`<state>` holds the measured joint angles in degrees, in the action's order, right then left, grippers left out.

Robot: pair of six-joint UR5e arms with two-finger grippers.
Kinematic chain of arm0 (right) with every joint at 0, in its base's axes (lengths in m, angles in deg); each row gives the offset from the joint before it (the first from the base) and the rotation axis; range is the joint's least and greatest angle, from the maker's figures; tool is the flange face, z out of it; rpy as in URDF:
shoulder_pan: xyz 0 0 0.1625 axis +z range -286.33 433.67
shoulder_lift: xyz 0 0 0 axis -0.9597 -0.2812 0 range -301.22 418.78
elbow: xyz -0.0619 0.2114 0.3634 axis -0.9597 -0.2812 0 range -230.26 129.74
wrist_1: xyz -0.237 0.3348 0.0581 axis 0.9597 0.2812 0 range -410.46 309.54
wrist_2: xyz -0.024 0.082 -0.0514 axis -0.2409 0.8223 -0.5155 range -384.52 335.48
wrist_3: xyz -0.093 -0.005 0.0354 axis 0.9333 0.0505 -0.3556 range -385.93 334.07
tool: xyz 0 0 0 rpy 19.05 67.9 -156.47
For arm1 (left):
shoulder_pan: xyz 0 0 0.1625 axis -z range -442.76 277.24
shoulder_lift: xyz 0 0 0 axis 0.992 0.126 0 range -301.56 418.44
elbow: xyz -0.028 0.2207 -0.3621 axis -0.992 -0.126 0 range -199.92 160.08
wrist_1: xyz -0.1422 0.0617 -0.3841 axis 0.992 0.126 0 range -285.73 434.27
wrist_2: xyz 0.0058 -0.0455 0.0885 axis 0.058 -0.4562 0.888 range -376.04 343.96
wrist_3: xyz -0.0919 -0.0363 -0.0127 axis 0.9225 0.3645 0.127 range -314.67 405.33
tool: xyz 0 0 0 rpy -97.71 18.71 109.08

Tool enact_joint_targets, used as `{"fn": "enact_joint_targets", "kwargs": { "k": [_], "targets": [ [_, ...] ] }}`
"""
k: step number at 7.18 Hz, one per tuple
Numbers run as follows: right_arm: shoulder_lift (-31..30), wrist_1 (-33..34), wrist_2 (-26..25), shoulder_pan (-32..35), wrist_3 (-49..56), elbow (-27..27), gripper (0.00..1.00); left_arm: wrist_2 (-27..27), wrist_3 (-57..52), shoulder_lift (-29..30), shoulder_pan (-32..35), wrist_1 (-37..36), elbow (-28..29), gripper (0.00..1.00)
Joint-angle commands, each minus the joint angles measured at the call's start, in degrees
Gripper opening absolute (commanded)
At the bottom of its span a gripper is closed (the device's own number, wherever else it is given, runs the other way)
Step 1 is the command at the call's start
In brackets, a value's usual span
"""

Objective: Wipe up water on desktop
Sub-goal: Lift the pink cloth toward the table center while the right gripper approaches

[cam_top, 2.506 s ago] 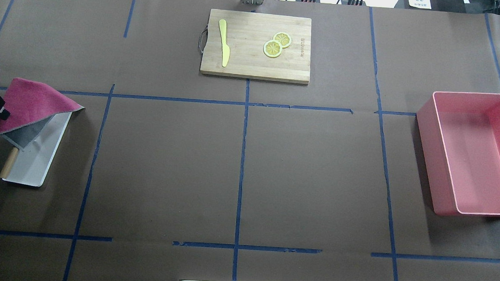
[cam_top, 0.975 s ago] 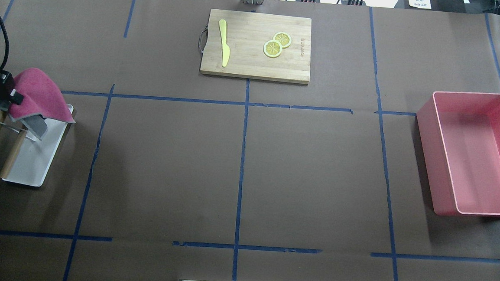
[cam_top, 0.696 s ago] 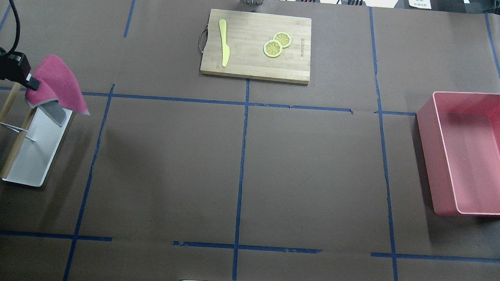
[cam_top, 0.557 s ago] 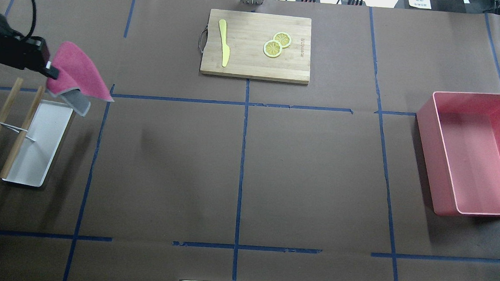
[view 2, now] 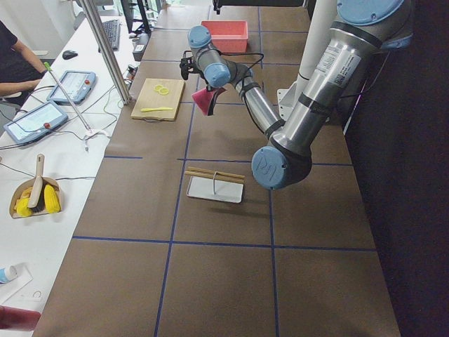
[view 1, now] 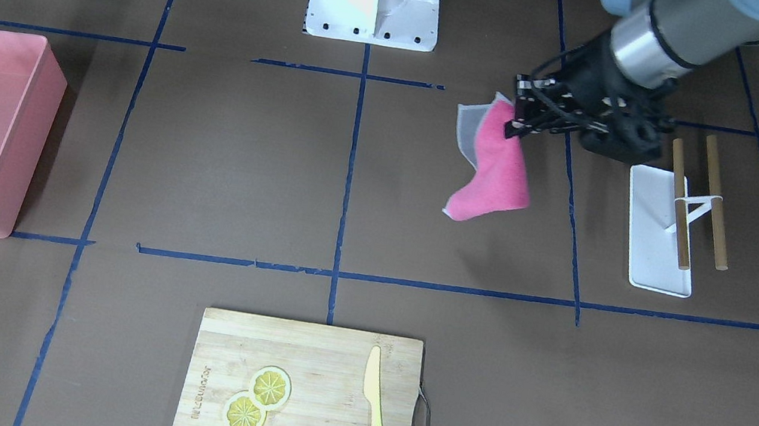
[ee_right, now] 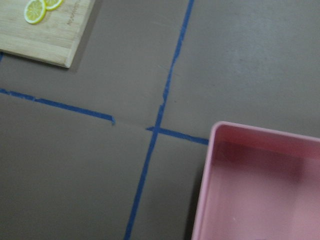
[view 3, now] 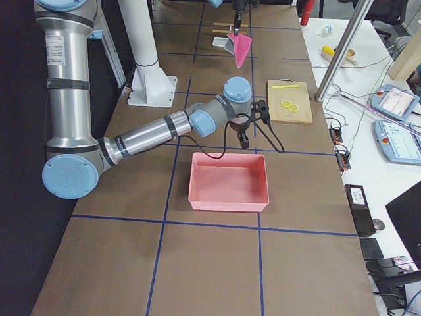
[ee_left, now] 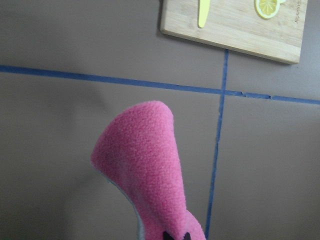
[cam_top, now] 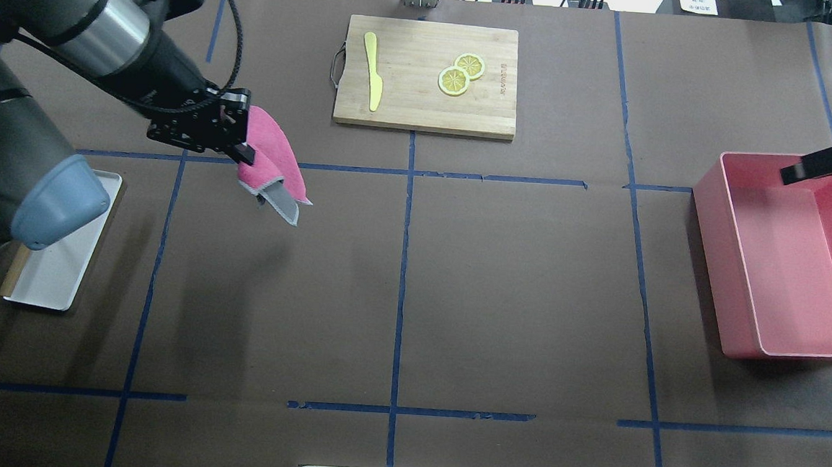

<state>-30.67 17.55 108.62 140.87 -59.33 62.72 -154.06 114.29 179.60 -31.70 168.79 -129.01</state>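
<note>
Counter (cam_top: 528, 284): dark brown, matte and flat, divided into rectangles by thin blue tape lines. It lies under everything and fills most of each view. No puddle or wet sheen can be made out on it, so I cannot tell which spot needs wiping.
Cloth (cam_top: 270, 154): pink fleece with a grey underside, hanging folded from one pinched edge. Judging by its shadow it is clear of the counter. It hangs over open counter beside a tape crossing on the robot's left half, between the white tray (view 1: 655, 226) and the centre line.
Left claw (cam_top: 244, 154): closed on the cloth's upper edge.
Right claw (cam_top: 788, 173): poised above one end of the pink bin (cam_top: 790, 256), well away from the cloth. I cannot tell whether it is open or closed.
Step in hand: probably carrying the cloth toward the middle; I cannot tell what is to be done with it there.
Doing it well: hold the cloth up, hanging free, and keep the grip on its edge steady. Keep the fingertips off the surface, which looks likely to wrinkle, and mind the tape edges, which could lift.
Keep clear of: the cutting board (cam_top: 426, 75) with its yellow knife (cam_top: 373, 70) and lemon slices (cam_top: 460, 75).
</note>
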Motion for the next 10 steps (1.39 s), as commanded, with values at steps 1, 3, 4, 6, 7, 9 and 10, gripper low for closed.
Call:
{"fn": "enact_joint_targets", "kwargs": {
  "k": [1,3,4,6,7,9,10],
  "targets": [
    [5.64,-12.45,-17.58,-16.50,-21.90,1.27,1.00,2.22,6.07,6.77,-3.41,0.49,5.53,0.00],
    [11.91,-12.28,-29.27,-27.42,-26.71,2.85,1.00,8.71,12.66,12.93,-7.28,0.66,10.71,0.00],
    [12.97,-12.28,-36.65,-33.04,-26.72,3.38,1.00,8.82,15.30,15.04,-7.47,0.75,12.74,0.00],
    [16.22,-12.11,-46.43,-40.36,-26.20,3.30,0.99,12.83,22.50,19.79,-11.84,1.45,17.14,0.00],
    [18.06,-11.24,-48.65,-41.96,-25.76,3.30,0.98,14.86,23.14,20.07,-13.87,1.46,17.15,0.00],
    [22.20,-4.48,-51.81,-43.63,-25.58,3.30,0.98,14.97,25.78,21.12,-14.67,1.54,17.07,0.00],
    [22.30,-4.37,-56.19,-46.08,-24.01,3.30,0.97,14.97,25.87,21.22,-14.68,1.54,17.07,0.00]
  ]
}}
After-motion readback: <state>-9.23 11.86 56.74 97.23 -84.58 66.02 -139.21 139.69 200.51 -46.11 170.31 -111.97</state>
